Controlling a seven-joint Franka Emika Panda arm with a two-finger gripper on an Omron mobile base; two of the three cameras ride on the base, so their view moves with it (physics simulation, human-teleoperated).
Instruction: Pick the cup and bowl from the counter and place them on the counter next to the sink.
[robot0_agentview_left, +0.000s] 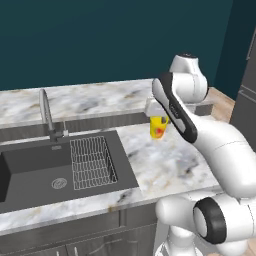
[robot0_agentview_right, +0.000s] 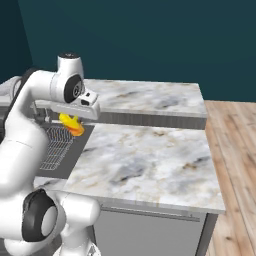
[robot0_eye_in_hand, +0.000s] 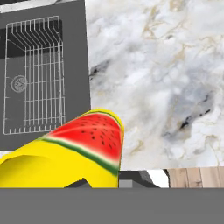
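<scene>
We carry the small yellow cylindrical cup with its watermelon print (robot0_agentview_left: 159, 126) above the veined marble table (robot0_agentview_left: 165, 165) beside the dark sink (robot0_agentview_left: 60, 165), fingers (robot0_eye_in_hand: 83, 183) clenched on its rigid, light, probably slippery wall.

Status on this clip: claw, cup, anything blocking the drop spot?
Claw shut on cup. Cup held off the counter, right of the sink. Marble below looks free of obstacles.
</scene>
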